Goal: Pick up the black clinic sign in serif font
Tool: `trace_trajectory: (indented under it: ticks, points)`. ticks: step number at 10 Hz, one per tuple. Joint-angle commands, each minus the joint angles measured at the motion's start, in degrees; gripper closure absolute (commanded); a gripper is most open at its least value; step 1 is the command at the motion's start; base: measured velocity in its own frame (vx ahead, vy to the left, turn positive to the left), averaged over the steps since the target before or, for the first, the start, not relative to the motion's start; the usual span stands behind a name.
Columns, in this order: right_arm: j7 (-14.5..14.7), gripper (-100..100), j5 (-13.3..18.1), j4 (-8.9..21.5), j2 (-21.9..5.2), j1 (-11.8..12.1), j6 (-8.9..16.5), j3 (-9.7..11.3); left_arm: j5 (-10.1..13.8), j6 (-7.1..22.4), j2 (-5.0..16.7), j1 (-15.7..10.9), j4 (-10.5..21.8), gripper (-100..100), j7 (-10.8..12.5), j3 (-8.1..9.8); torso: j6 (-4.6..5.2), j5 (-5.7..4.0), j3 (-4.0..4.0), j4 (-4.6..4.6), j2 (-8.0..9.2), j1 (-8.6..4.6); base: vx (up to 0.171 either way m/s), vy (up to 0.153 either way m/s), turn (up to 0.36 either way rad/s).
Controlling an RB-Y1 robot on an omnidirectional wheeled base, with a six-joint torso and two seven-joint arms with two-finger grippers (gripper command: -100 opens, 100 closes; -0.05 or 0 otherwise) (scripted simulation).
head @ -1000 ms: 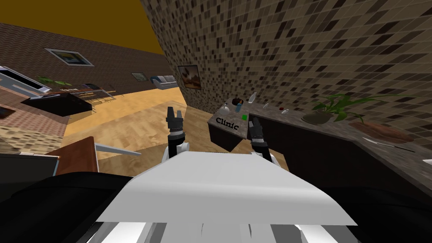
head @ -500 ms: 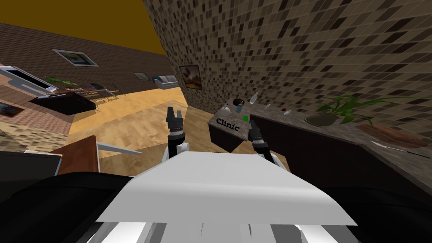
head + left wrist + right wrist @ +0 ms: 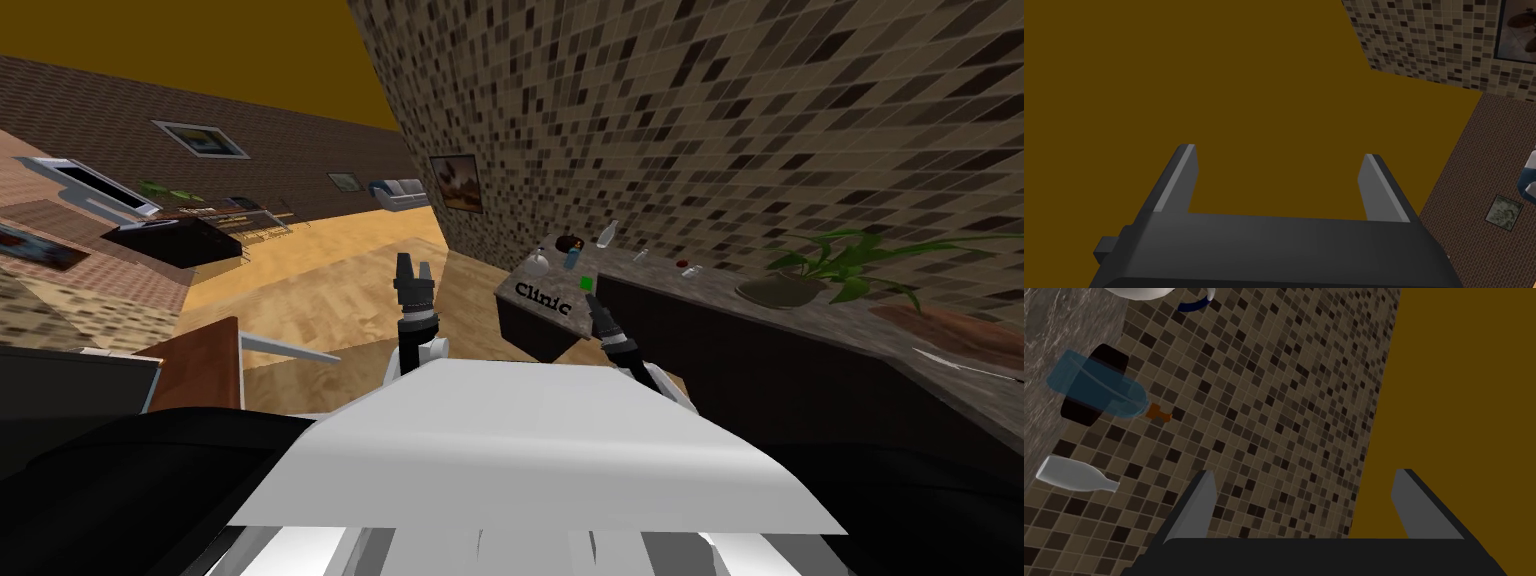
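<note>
The flat black sign reading "Clinic" in serif letters (image 3: 542, 297) lies on the near end of the mottled brown stone counter (image 3: 660, 272). My right gripper (image 3: 597, 305) hovers just beside it, with the sign at about nine o'clock from my fingers. Those fingers stand wide apart with nothing between them. A small green cube (image 3: 585, 283) sits at eleven o'clock from that gripper. At one o'clock from the sign is a see-through blue bottle with an orange stopper (image 3: 1099, 390), and a clear glass bottle (image 3: 1074, 480) is near it. My left gripper (image 3: 412, 268) is raised over the wooden floor (image 3: 320, 280), well apart from the sign at that gripper's three o'clock, fingers likewise spread wide and empty.
</note>
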Motion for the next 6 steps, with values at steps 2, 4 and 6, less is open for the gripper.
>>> trace_trajectory:
  ticks: [2, 4, 6]
  points:
    - [1.1, -100, 1.5, 3.6, -4.4, -0.1, -1.5, 0.7, 0.0, 0.0, 0.0, 0.0, 0.0, 0, 0.0, 0.00, 0.02, 0.00, 0.01, 0.00, 0.02, -0.01, 0.032, 0.002, 0.056]
    - [1.7, -100, 2.6, 6.2, -7.8, -0.2, -2.2, 1.3, 0.0, 0.0, 0.0, 0.0, 0.0, 0, 0.0, 0.00, 0.01, 0.00, 0.01, 0.00, 0.01, 0.00, 0.033, 0.005, 0.070]
    - [2.3, -100, 3.7, 8.6, -11.2, -0.3, -2.9, 1.9, 0.0, 0.0, 0.0, 0.0, 0.0, 0, 0.0, 0.00, 0.02, 0.01, 0.01, 0.00, 0.01, 0.03, 0.034, 0.010, 0.094]
